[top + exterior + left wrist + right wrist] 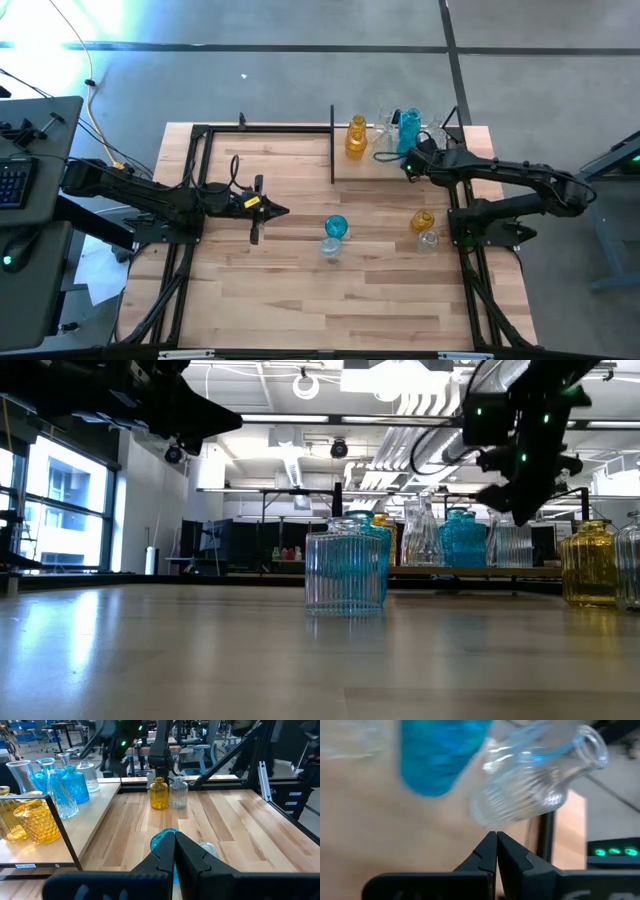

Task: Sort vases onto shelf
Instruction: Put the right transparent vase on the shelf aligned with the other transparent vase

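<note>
Nearest to the low camera: clear ribbed vase (345,567) on the bare tabletop (300,290), with a teal vase (336,227) just behind it, touching or nearly so.
Second loose pair: amber vase (422,220) and small clear vase (428,240) side by side near the right arm's base, off the shelf.
Shelf (345,170): light board at the table's far right, black posts at its ends; it carries a cluster of vases.
On the shelf, counted: two amber (37,822), two teal (75,785) and about three clear (89,776); they overlap, so the clear count is unsure.
Loose on the table, counted: four, namely one teal, one amber, two clear.
Left gripper (283,210): jaws clenched on nothing, hanging over mid-table, aimed at the teal and clear pair.
Right gripper (408,165): fingers pressed together and empty, close beside the shelf's clear and teal vases.
Handling, as a judgement: glass, so stiff, smooth, breakable, likely light; ribbing may help friction a little.
Where to hold: the narrow neck suits the fingers better than the round belly; squeeze gently and lift straight up.
Risk: touching neighbours could be knocked over when one is lifted.
</note>
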`<state>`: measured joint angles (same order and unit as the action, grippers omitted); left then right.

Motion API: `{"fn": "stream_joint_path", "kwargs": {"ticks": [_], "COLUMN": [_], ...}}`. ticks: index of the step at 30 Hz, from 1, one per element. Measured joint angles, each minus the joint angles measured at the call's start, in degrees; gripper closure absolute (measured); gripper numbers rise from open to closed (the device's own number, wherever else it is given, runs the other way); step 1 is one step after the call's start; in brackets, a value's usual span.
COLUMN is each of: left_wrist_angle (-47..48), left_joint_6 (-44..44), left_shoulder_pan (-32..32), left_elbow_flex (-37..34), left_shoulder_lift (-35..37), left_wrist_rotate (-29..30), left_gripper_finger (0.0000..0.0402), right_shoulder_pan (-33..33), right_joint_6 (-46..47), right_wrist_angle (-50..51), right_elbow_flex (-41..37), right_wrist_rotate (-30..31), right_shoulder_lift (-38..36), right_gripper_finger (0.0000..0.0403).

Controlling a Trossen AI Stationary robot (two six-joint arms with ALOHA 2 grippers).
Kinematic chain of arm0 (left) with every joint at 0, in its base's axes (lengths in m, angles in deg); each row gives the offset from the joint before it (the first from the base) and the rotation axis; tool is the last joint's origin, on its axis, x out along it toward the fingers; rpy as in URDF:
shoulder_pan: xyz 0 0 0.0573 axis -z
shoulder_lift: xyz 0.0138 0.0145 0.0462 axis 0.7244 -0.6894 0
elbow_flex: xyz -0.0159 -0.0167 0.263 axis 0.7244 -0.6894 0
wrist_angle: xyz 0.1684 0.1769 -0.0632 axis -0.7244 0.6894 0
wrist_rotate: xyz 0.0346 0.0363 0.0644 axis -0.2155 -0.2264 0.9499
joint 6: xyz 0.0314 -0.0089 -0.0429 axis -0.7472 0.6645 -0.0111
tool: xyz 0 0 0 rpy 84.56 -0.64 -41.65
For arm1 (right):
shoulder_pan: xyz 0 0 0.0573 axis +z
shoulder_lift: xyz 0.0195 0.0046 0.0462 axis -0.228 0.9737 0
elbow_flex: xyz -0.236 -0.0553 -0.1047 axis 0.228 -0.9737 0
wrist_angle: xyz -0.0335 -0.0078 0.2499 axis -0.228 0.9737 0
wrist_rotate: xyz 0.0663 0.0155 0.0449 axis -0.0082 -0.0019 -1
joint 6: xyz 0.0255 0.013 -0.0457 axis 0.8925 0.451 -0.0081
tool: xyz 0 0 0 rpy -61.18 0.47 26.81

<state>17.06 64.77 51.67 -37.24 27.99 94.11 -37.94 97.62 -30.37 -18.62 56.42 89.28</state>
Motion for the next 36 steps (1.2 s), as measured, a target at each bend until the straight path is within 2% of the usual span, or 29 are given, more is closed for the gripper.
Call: {"fn": "stream_joint_path", "kwargs": {"ticks": [7, 12, 15, 19, 23, 29, 32, 36], "left_wrist_angle": [0.0, 0.09, 0.09, 0.09, 0.09, 0.09, 0.09, 0.09], "left_joint_6": [0.52, 1.36, 1.38, 1.38, 1.39, 1.51, 1.51, 1.53], "left_shoulder_pan": [0.04, 0.07, 0.07, 0.04, 0.04, 0.05, 0.05, 0.07], "left_elbow_flex": [0.0, 0.0, 0.0, 0.0, 0.0, 0.0, 0.0, 0.0], "left_shoulder_lift": [0.0, 0.0, 0.0, 0.0, 0.0, 0.0, 0.0, -0.01], "left_wrist_rotate": [-0.63, -1.05, -1.08, -1.09, -1.09, -1.09, -1.09, -1.09], "left_gripper_finger": [0.0401, 0.0401, 0.0401, 0.0401, 0.0401, 0.0401, 0.0401, 0.0401], "right_shoulder_pan": [17.22, 32.41, 40.16, 48.59, 53.74, 57.13, 57.56, 57.41], "right_joint_6": [10.62, 24.03, 31.38, 40.3, 46.29, 50.82, 51.1, 50.18], "right_wrist_angle": [15.73, 22.84, 25.09, 25.12, 25.19, 24.92, 24.91, 25.53], "right_elbow_flex": [10.73, 14.82, 14.65, 13.36, 13.34, 13.32, 13.32, 13.32], "right_wrist_rotate": [-13.45, -20.72, -25.93, -29.7, -29.8, -32.64, -32.75, -32.34], "right_shoulder_lift": [-0.02, -0.04, -0.05, 0.0, 0.11, 1.59, 3.41, 6.1], "right_gripper_finger": [0.0399, 0.0394, 0.0377, 0.0331, 0.0269, 0.0189, 0.0168, 0.0163]}}
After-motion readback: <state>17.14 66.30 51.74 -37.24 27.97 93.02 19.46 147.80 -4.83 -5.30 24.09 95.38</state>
